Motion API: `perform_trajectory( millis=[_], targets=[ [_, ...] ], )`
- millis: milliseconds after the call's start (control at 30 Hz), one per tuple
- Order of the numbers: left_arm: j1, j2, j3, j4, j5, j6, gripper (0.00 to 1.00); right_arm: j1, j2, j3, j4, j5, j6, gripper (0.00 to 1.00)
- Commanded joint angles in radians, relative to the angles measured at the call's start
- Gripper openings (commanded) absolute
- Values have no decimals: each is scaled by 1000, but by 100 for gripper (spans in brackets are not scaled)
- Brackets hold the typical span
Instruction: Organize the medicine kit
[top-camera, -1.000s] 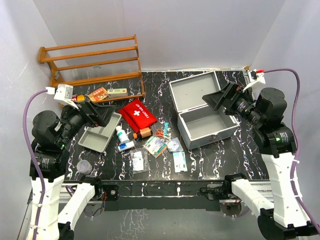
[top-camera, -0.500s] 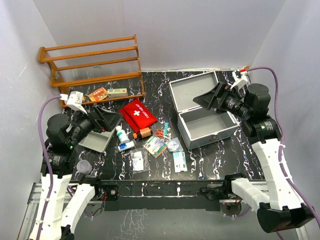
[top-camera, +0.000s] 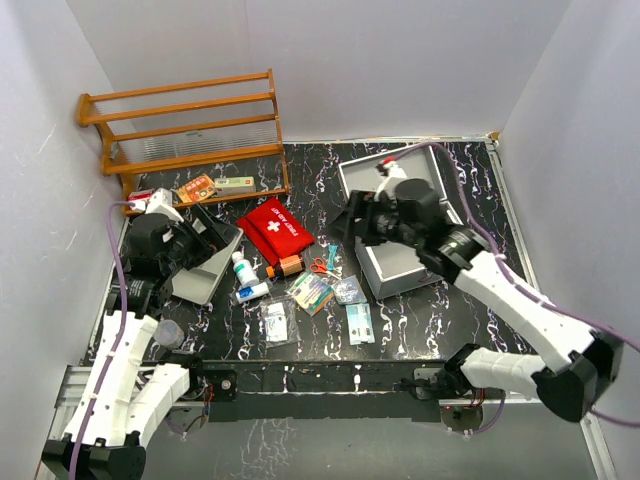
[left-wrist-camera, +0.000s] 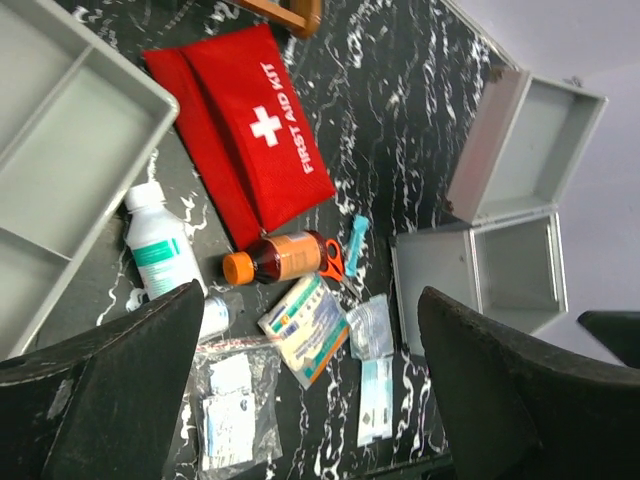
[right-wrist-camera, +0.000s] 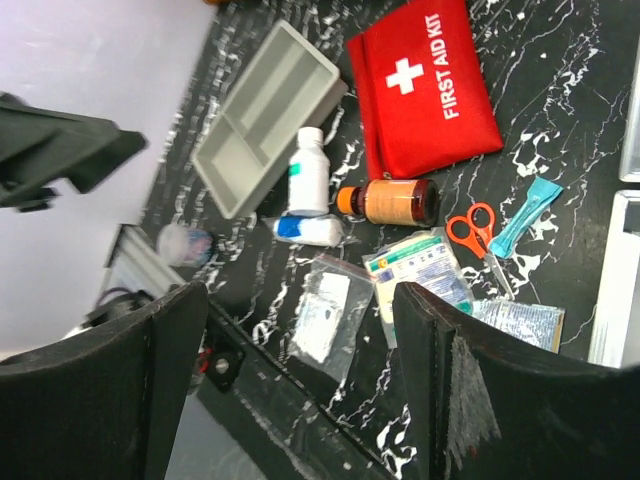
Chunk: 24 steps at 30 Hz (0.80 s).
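The left hand (top-camera: 215, 235) and right hand (top-camera: 347, 225) have just swung inward over the counter (top-camera: 420, 320), both gaping wide, holding nothing. The medicine kit (top-camera: 410, 278) sits open right of centre, and I'd say sorting hasn't started.

The right arm has swung far to the left. The right end effector (top-camera: 352, 222) was over the far right corner of the bench (top-camera: 440, 310); now it hangs over the left edge of the case (top-camera: 405, 277), and the arm covers much of the lid. The left arm has leaned to the right, and the left end effector (top-camera: 212, 235) now hides more of the tray (top-camera: 192, 285).
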Motion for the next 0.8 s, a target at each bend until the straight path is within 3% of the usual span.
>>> perform_trajectory(
  millis=[0, 267, 500, 767],
  targets=[
    [-5, 0, 21, -13, -173, -74, 84, 157, 135, 118, 59, 306, -51, 72],
    [-5, -29, 131, -25, -419, -75, 84, 314, 540, 340, 48, 619, -216, 73],
    [-4, -17, 231, -17, -460, -34, 89, 402, 877, 597, 2, 815, -396, 74],
    [-5, -1, 281, -14, -472, -9, 93, 430, 1111, 800, -40, 916, -506, 56]
  ],
)
